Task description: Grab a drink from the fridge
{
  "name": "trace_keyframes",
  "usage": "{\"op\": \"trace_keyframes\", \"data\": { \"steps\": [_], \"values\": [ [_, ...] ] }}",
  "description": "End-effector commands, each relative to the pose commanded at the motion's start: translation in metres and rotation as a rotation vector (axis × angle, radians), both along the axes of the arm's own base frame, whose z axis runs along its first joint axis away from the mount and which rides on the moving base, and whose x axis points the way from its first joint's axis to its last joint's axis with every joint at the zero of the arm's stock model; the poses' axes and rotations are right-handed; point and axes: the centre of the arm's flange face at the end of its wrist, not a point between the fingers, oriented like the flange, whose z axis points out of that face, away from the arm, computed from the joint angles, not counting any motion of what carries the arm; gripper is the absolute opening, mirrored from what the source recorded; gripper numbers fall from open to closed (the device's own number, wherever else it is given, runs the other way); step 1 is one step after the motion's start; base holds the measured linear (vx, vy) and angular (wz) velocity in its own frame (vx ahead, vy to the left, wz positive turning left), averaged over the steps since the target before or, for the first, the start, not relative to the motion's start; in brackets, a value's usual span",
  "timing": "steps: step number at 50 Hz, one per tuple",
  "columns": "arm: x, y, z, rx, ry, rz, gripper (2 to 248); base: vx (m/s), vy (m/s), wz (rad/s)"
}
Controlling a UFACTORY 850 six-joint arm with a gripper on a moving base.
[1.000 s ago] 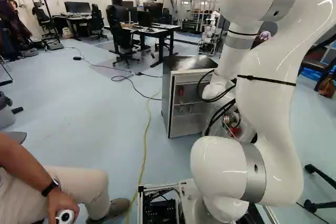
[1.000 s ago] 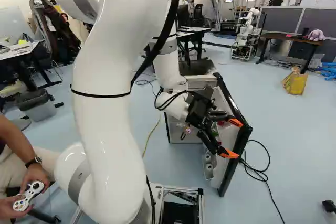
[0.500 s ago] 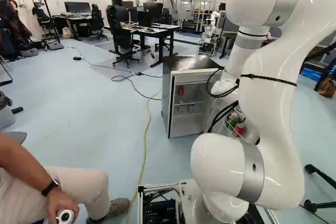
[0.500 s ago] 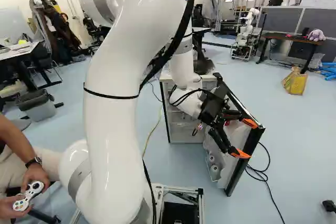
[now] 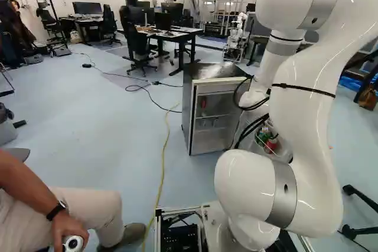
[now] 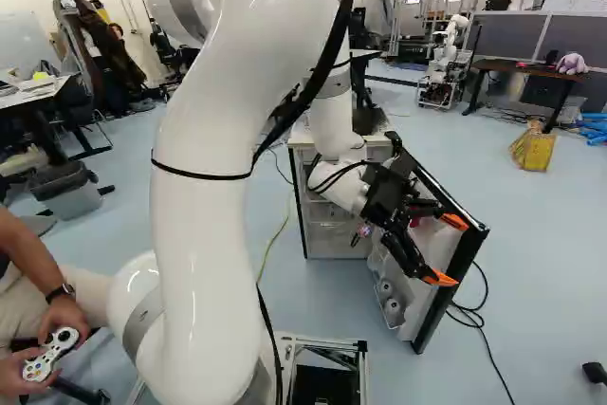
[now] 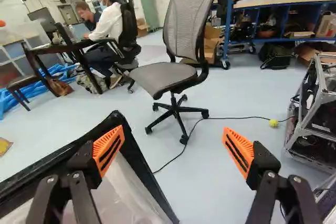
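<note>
Near the door's edge, my gripper (image 6: 450, 250) stands open in the right base view, its orange-tipped fingers reaching over the inner side of the fridge door (image 6: 457, 272). In the wrist view nothing is between the widely parted fingers of the gripper (image 7: 174, 149); one finger overlaps the door's black edge (image 7: 137, 156), and contact cannot be told. The small fridge (image 5: 187, 110) stands with its door swung out. A red can (image 5: 271, 144) and a green item (image 5: 261, 136) sit in the door shelf, partly hidden by my arm. A red item (image 5: 203, 103) shows inside.
An office chair (image 7: 163, 77) and a metal-framed cart (image 7: 299, 145) stand beyond the gripper. A yellow cable (image 5: 163, 163) runs along the floor left of the fridge; a black cable (image 6: 485, 329) lies beside the door. Another robot (image 6: 444, 64) stands far back.
My gripper has moved rightward in the right base view, and the fridge door has swung wider with it. The door-shelf can shows more plainly in the left base view. The base has not moved.
</note>
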Motion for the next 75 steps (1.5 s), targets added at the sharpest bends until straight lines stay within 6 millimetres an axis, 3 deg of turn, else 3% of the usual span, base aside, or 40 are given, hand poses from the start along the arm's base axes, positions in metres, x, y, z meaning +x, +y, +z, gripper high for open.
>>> {"op": "trace_keyframes", "data": {
  "steps": [75],
  "values": [
    [-0.074, 0.121, 0.012, -0.002, 0.156, 0.936, 247, 0.000, 0.000, 0.000]
  ]
}}
